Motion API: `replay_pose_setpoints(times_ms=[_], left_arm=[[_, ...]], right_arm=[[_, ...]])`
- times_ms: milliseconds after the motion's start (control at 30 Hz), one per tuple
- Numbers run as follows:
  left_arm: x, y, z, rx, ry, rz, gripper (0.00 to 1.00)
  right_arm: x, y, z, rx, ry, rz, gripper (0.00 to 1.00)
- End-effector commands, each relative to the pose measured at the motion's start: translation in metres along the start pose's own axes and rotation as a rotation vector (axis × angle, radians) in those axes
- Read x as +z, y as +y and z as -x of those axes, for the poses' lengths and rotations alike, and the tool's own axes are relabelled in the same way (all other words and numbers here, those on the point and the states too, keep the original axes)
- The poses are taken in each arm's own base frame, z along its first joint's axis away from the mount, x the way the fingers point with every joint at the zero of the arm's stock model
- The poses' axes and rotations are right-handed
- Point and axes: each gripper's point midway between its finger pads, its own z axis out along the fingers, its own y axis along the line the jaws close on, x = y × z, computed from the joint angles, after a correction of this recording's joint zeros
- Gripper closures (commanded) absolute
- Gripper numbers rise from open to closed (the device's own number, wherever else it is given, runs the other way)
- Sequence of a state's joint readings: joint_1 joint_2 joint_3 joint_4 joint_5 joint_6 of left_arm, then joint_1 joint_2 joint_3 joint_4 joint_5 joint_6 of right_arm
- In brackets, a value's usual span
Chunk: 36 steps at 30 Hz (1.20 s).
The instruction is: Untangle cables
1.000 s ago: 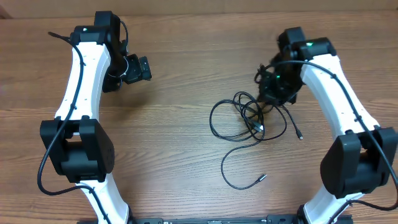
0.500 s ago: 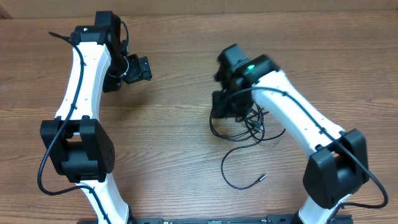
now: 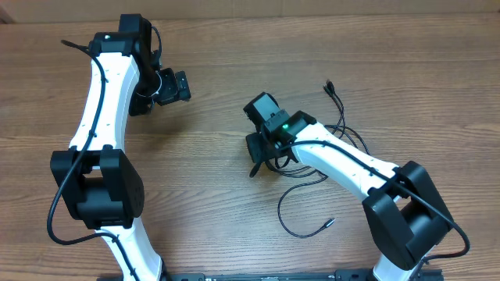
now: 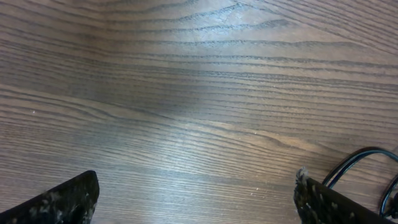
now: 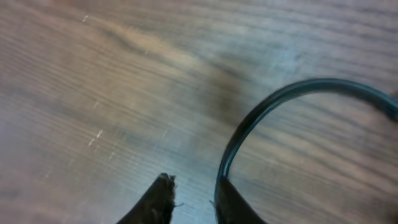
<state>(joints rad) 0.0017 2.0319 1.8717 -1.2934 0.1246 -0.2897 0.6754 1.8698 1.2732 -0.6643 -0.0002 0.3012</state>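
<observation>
The right hand (image 3: 258, 152) was partly open low over a strand of the cables (image 3: 280, 211) near the middle of the wooden tabletop (image 3: 211, 234). The black tangle lay mostly beneath and beside the right arm (image 3: 344, 160), with one plug end reaching toward the far edge and a loose loop trailing toward the near edge. The left hand (image 3: 176, 86) was well apart at the far left, released, fingers spread wide on nothing.
</observation>
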Motion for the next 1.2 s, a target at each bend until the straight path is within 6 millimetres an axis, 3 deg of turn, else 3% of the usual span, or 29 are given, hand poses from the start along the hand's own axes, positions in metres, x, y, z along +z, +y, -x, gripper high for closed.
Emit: replay_pose_setpoints(times_ms=[0,233,933,1033,1167], left_arm=[[-0.002,0.001,-0.001,-0.011,-0.006,0.007,0.00],[-0.002,0.001,-0.001,-0.011,-0.007,0.007,0.01],[-0.002,0.001,-0.001,-0.011,-0.007,0.007,0.00],[-0.002,0.001,-0.001,-0.011,-0.007,0.007,0.00],[-0.002,0.001,-0.001,-0.011,-0.007,0.007,0.00]], right_arm=[[0.007,-0.012,-0.001,0.035,-0.037,-0.050,0.81],[0.019,-0.031,-0.011,0.180,-0.070,-0.120,0.81],[0.033,-0.025,-0.022,0.236,-0.071,-0.054,0.84],[0.033,-0.023,-0.022,0.236,-0.069,-0.046,0.95],[0.032,-0.020,-0.017,0.237,-0.083,-0.032,0.96]])
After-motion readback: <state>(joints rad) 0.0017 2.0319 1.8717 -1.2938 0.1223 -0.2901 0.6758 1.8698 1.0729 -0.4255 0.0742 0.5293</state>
